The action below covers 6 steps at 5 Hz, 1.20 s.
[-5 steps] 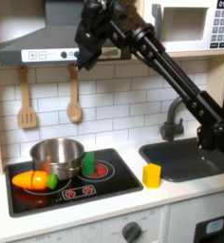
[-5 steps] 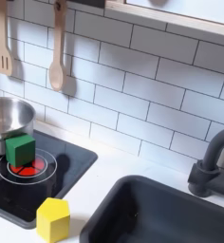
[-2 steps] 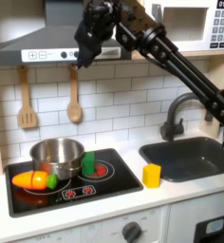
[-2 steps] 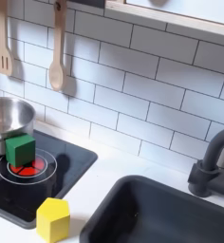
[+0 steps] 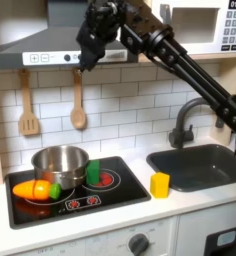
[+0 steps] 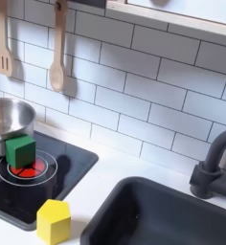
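Observation:
In the first exterior view my gripper (image 5: 87,60) hangs high up in front of the range hood, well above the stove, fingers pointing down. It looks open with nothing between its fingers. Far below it a silver pot (image 5: 60,163) stands on the black stovetop (image 5: 110,195). A green block (image 5: 93,172) stands upright just right of the pot. An orange carrot with a green end (image 5: 35,189) lies at the stove's front left. A yellow block (image 5: 160,184) sits on the counter right of the stove. The second exterior view shows the green block (image 6: 20,151), yellow block (image 6: 54,221) and pot (image 6: 2,120).
A dark sink (image 5: 205,165) with a faucet (image 5: 185,118) lies at the first exterior view's right. A wooden spatula (image 5: 27,105) and spoon (image 5: 78,100) hang on the tiled wall. A microwave (image 5: 205,28) sits up high. The second exterior view shows the sink (image 6: 172,215) and faucet (image 6: 215,167).
The arm has swung: its lower links moved toward the first exterior view's right edge, while the gripper stayed high near the hood. The blocks, pot and carrot have not moved.

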Motion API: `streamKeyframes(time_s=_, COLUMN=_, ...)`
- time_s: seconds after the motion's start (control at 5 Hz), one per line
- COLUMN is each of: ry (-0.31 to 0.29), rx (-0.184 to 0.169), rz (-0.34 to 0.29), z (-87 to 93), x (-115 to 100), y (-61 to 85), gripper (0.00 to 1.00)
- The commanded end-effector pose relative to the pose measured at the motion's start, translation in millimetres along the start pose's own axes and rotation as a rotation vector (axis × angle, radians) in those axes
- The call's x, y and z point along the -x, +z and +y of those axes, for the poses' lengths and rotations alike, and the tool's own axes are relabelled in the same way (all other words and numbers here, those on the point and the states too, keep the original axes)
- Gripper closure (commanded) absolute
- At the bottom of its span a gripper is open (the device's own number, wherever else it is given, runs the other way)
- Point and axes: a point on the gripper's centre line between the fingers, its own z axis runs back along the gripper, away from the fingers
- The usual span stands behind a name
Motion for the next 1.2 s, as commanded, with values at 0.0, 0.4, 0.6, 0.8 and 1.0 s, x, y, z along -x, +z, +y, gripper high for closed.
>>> streamKeyframes(time_s=0.0, ry=0.009, rx=-0.012, rz=-0.005, z=0.5, x=-3, y=-10.6, gripper=1.00)
streamKeyframes(time_s=0.4, ry=0.020, rx=-0.012, rz=0.001, z=-6.3, x=-4, y=-24.9, gripper=1.00)
streamKeyframes(time_s=0.6, ry=0.023, rx=-0.005, rz=0.003, z=-11.3, x=-4, y=-28.8, gripper=1.00)
streamKeyframes(time_s=0.8, ry=0.028, rx=0.005, rz=0.002, z=-14.8, x=-5, y=-29.0, gripper=1.00)
streamKeyframes(time_s=1.0, ry=0.035, rx=0.006, rz=-0.013, z=-15.5, x=-9, y=-28.2, gripper=1.00)
